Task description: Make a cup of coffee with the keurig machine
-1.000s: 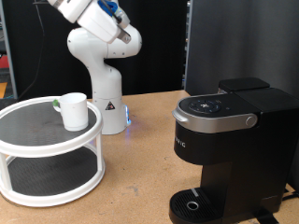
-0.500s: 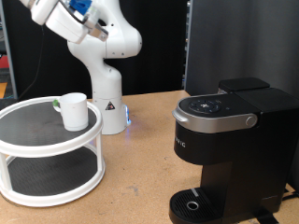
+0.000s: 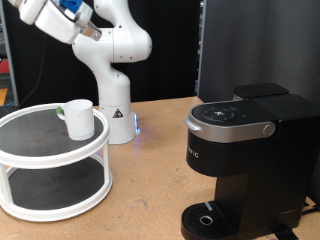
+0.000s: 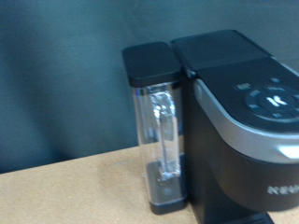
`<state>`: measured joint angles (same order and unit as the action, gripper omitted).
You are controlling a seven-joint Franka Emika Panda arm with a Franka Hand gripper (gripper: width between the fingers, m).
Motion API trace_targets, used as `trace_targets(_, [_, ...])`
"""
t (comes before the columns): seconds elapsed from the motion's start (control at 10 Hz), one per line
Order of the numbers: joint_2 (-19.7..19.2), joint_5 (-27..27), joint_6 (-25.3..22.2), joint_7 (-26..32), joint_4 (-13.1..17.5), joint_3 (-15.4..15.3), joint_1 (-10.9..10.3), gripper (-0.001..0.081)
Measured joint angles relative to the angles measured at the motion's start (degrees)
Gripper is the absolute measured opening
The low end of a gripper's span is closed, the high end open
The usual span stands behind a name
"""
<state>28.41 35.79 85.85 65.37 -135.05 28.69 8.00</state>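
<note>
The white cup stands upright on the top tier of a white two-tier round stand at the exterior view's left. The black keurig machine stands at the exterior view's right, its lid down, with a silver-grey band around the control panel and a round drip base. The wrist view shows the machine's top panel and its clear water tank. The arm's wrist is at the exterior view's top left, high above the stand. The gripper's fingers do not show in either view.
The white robot base stands behind the stand on the wooden table. A dark curtain hangs behind. The table's bare wood lies between the stand and the machine.
The arm's wrist has swung towards the exterior view's left, from above the robot base to the top left corner. The cup and the machine have not moved.
</note>
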Motion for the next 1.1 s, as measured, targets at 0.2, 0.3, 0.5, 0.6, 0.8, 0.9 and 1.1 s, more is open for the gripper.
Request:
trace_targets(0.2, [0.3,-0.5,0.7,1.2,-0.8,2.0,2.2,0.0002])
trace_targets(0.3, [0.6,-0.7,0.7,2.4,-1.1,3.3,3.3,0.0002])
trace_targets(0.5, [0.8,-3.4,0.2,4.8,-1.2,5.9,5.4,0.0002])
trace_targets(0.6, [0.8,-4.9,-0.8,6.2,-1.0,7.3,6.2,0.0002])
trace_targets(0.8, [0.7,-5.2,-1.8,7.0,-0.9,8.1,6.5,0.0002])
trace_targets(0.9, [0.5,-5.2,-1.8,7.0,-0.9,8.1,6.5,0.0002])
trace_targets(1.1, [0.3,-5.2,-1.4,7.0,-1.0,8.6,6.6,0.0002])
